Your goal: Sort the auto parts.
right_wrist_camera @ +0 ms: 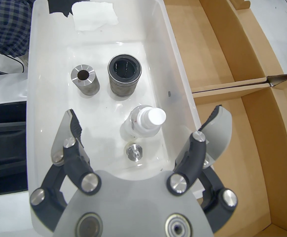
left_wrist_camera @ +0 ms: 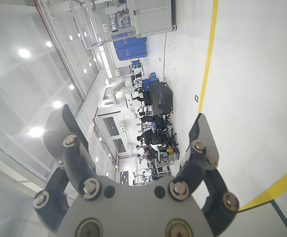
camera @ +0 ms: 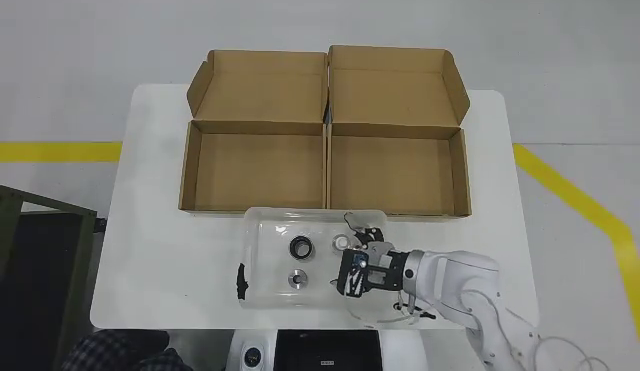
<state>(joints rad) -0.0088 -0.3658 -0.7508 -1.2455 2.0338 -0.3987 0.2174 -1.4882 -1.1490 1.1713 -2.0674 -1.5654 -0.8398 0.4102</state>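
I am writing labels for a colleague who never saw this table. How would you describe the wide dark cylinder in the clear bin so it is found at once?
On the white table, next to the two cardboard boxes, sits a clear plastic bin. The cylinder stands upright mid-bin beside a narrower steel sleeve; alone among the parts, it has a wide black-lined bore.
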